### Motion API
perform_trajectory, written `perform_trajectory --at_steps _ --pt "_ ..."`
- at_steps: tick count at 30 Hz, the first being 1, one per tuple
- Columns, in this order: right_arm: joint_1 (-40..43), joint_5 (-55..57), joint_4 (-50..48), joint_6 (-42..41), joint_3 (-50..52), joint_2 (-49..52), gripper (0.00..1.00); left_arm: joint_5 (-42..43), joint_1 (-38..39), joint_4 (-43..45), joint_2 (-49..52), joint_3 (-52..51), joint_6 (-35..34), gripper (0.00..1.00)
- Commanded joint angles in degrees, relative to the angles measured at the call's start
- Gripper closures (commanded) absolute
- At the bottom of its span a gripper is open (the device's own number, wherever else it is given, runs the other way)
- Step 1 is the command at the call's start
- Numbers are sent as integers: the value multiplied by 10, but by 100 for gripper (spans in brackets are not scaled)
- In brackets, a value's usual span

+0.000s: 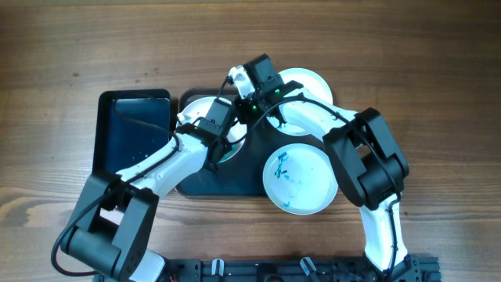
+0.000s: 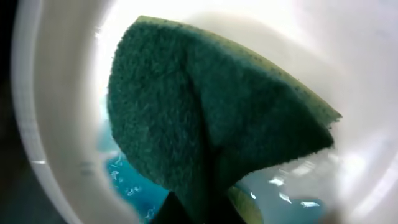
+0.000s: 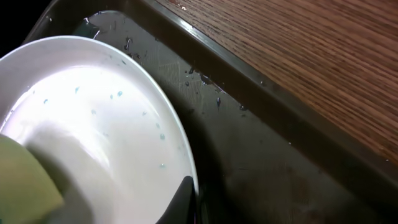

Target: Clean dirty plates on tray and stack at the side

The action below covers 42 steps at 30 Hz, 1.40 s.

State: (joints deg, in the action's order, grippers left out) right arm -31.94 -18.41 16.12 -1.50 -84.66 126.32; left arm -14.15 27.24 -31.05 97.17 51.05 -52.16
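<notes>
- Fingers, left arm: the left fingers (image 1: 218,131) are clamped on the green sponge (image 2: 205,118), which creases where it is pinched. The sponge hides nearly all of them.
- The sponge face presses against the inside of the left plate (image 2: 56,124), a white plate at the left end of the tray (image 1: 227,182).
- A blue-teal stain (image 2: 134,186) shows on this plate beside the sponge's lower edge.
- On the right fingers (image 3: 184,200), one dark fingertip sits at the rim of the same plate. They are shut.
- The near-right plate (image 1: 300,180) lies face up with blue-teal smears. Its near edge reaches past the tray rim over the table (image 1: 438,94).
- The far-right plate (image 1: 309,82) is partly covered by the right arm.
- The small deep black tray (image 1: 133,125) stands just left of the tray.
</notes>
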Motion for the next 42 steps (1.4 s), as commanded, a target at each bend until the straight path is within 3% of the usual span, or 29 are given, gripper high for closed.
perform_trajectory --at_steps 1,10,18,22,27,33,42 --pt "3 23 -8 -15 0 15 96 -140 -17 -36 7 -29 -6 96" --pt "2 28 -6 3 -2 5 96 -174 -66 -25 -61 7 -6 96" --pt "-18 125 -7 46 -2 -63 96 -138 -140 4 -236 15 -5 96" --pt "-43 201 -8 81 -2 -109 96 -134 -193 -3 -295 15 58 96" --pt "-78 329 -12 136 -2 -163 96 -103 -244 -22 -293 15 70 96" --pt "-129 512 -38 280 -2 -240 96 -73 -278 -37 -246 15 70 96" --pt "-169 599 -67 436 -2 -254 96 -73 -278 -36 -234 15 70 96"
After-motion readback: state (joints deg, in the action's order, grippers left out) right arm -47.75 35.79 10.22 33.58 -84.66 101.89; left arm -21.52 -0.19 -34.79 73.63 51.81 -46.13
